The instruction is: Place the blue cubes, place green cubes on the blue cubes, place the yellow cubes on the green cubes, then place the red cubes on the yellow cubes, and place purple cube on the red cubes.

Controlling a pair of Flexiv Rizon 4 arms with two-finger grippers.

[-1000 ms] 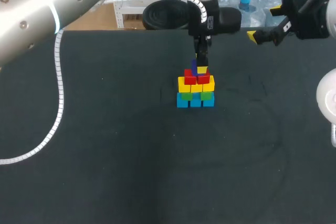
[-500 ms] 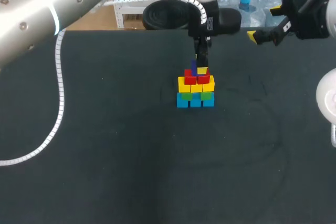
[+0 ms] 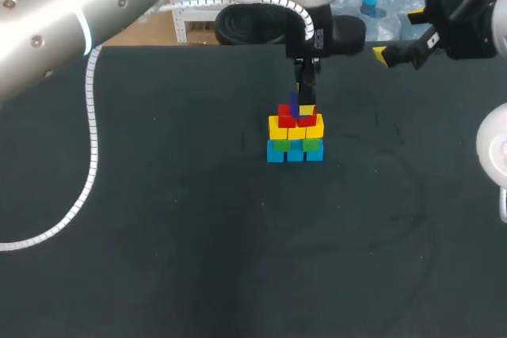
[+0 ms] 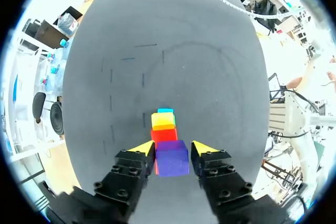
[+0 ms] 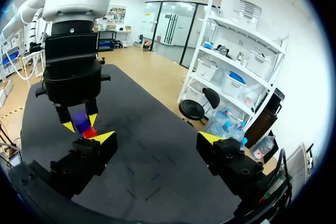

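One purple cube (image 4: 172, 162) grasped by left pincer (image 4: 173, 149) over red cubes (image 4: 164, 134) | likely light, rigid, smooth: hold opposite flat faces | right pincer (image 5: 156, 137) released, near tabletop (image 3: 158, 235) far edge

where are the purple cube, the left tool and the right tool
purple cube (image 4: 172, 161): left wrist view, its visible face
left tool (image 4: 172, 149): left wrist view, midway between its yellow tips
right tool (image 5: 156, 138): right wrist view, midway between its yellow tips
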